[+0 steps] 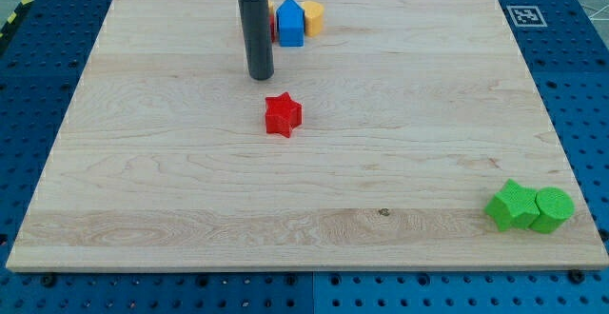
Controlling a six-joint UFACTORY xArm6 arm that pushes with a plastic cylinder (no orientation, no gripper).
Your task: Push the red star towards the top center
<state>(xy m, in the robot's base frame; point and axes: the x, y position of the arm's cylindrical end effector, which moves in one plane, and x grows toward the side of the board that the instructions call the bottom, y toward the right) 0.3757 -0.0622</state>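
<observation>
My tip [261,74] rests on the desk [143,162], near the red star [283,115] and toward the view's top-left of it, not touching; the tool has no jaws.

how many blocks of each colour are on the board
red: 2, the red star and a red block mostly hidden behind the rod
blue: 1
yellow: 2
green: 2
total: 7
</observation>
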